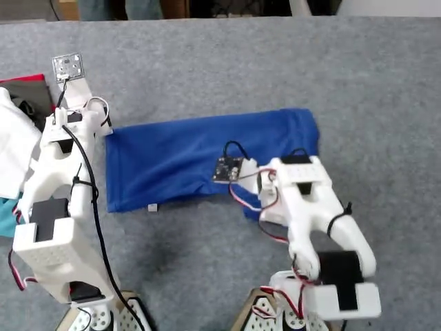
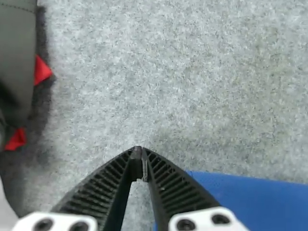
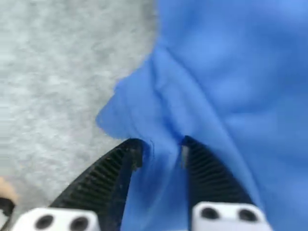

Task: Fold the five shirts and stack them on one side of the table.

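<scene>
Looking down from the high view, you find the blue cloth shirt [image 1: 200, 155] lying flat on the grey carpeted desk [image 1: 358, 83], its long axis running side to side in front of both arms. The left arm [image 1: 58, 172] stands just off the shirt's left short edge. The right arm [image 1: 310, 200] leans over the near long edge toward the right end, so each arm is nearer its own end. A heap of other garments, with white cloth [image 1: 14, 141] uppermost, lies at the desk's left side, beyond the left arm.

In the left wrist view, your left pincer [image 2: 140, 161] has its tips pressed together on nothing and hangs over bare desk. The shirt's edge lies just beside it, not touching the tips. A grey-green garment with red trim [image 2: 17, 57] sits well apart.

In the right wrist view, your right pincer [image 3: 161, 147] is closing on a bunched ridge of the shirt's edge. My judgement is that the next fold means carrying that near edge across the short axis, and the right pincer must close and take hold first.
</scene>
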